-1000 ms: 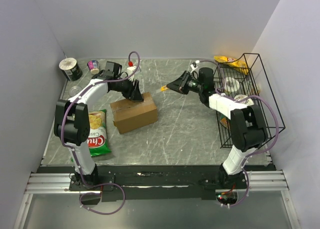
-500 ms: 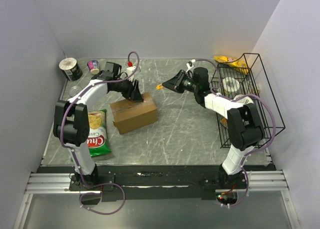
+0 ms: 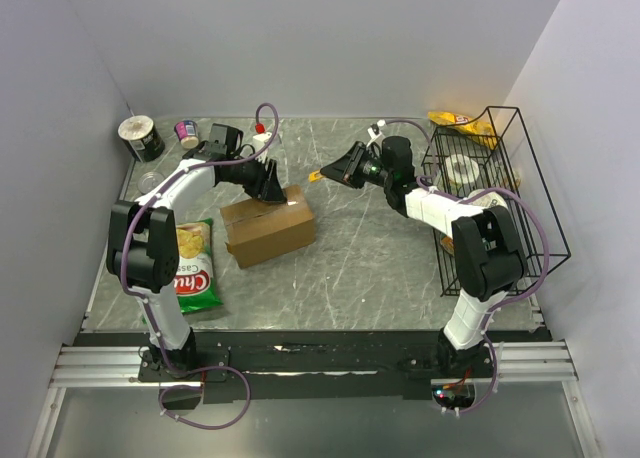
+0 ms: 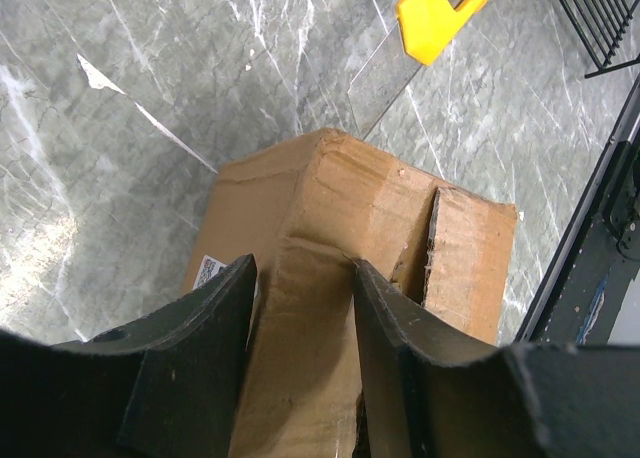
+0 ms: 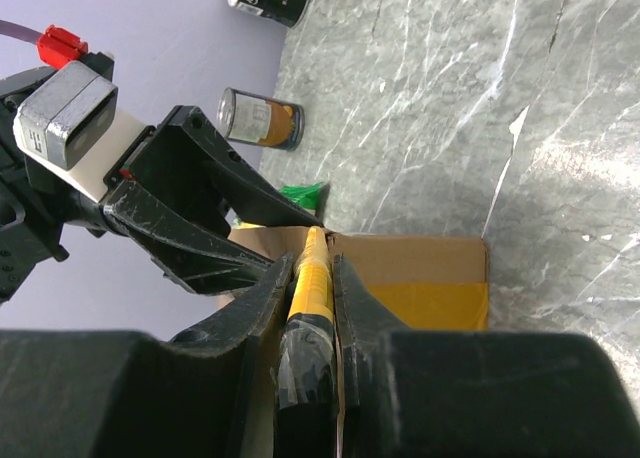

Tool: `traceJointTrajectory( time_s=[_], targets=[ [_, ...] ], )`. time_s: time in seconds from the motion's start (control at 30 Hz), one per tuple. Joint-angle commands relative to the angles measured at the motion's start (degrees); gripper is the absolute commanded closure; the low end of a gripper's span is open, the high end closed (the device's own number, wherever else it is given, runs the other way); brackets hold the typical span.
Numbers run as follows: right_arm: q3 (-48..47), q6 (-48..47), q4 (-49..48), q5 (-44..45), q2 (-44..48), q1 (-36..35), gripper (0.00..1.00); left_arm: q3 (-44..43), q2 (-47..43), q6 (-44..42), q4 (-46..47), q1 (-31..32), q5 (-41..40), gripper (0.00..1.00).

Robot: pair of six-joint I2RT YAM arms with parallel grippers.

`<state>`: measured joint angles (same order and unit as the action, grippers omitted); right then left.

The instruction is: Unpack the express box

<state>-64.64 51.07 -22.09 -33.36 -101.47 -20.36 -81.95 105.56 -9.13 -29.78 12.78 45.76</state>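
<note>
The express box (image 3: 268, 228), a brown carton, lies left of the table's middle. My left gripper (image 3: 272, 188) bears down on its rear top edge. In the left wrist view the gripper (image 4: 302, 268) is shut on a creased ridge of the express box (image 4: 380, 198); a white label (image 4: 207, 271) shows beside one finger. My right gripper (image 3: 347, 167) is shut on a yellow utility knife (image 3: 320, 175), whose tip hovers just right of the box's rear corner. In the right wrist view the knife (image 5: 315, 278) sits between the pads of the gripper (image 5: 313, 263) and points at the box (image 5: 420, 263).
A black wire basket (image 3: 520, 193) stands at the right with round items inside and a yellow bag (image 3: 458, 122) behind it. A green chips bag (image 3: 195, 268) lies left of the box. Two cans (image 3: 141, 136) (image 3: 187, 132) and a white bottle (image 3: 262, 135) stand at the back left.
My right arm has carried the knife leftwards, closer to the box's rear corner. The left gripper has stayed on the box, squeezing slightly tighter.
</note>
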Motion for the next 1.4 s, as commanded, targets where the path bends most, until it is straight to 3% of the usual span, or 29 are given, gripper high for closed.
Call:
traceJointTrajectory(
  time_s=[0.0,0.9,1.37],
  targets=[
    [-0.3,-1.5,-3.1,2.1,1.2,-0.1,1.0,0.8,-0.6,-0.4,-1.0,-0.5,-2.7,0.52],
    [2.3,-4.7,-0.5,1.9,3.3,-1.2,1.0,0.9,0.2,2.8,1.0,-0.5,-2.2,0.55],
    [6.1,-4.5,2.2,-0.4,8.0,-1.3,1.0,0.7,1.5,4.3,2.2,-0.5,-4.4,0.69]
  ],
)
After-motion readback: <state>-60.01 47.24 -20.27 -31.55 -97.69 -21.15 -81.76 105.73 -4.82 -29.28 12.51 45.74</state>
